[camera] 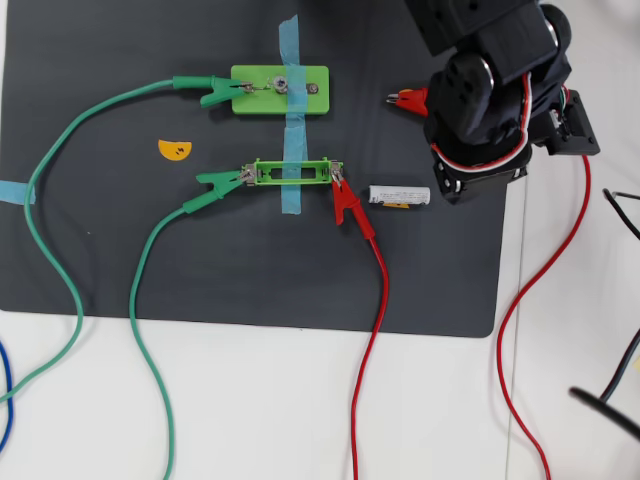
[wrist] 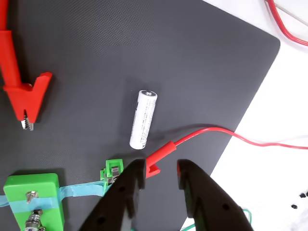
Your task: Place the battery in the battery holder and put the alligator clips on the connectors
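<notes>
In the wrist view the matte black claw (wrist: 161, 174) stands spread and empty above a dark, finely woven mat (wrist: 144, 43). The smooth white-silver cylindrical battery (wrist: 143, 119) lies flat on the mat, just beyond the fingertips. Overhead, it rests just right of the narrow green battery holder (camera: 296, 173), where a rubbery red alligator clip (camera: 347, 204) bites the end tab.

Close wrist view; top-down overhead view

Empty battery holder (camera: 292, 173) taped to dark mat (camera: 120, 250), green clip (camera: 215, 180) on its left tab, red clip (camera: 346, 201) on its right, battery (camera: 398, 195) just beside, robot arm (camera: 490, 90) above.
</notes>
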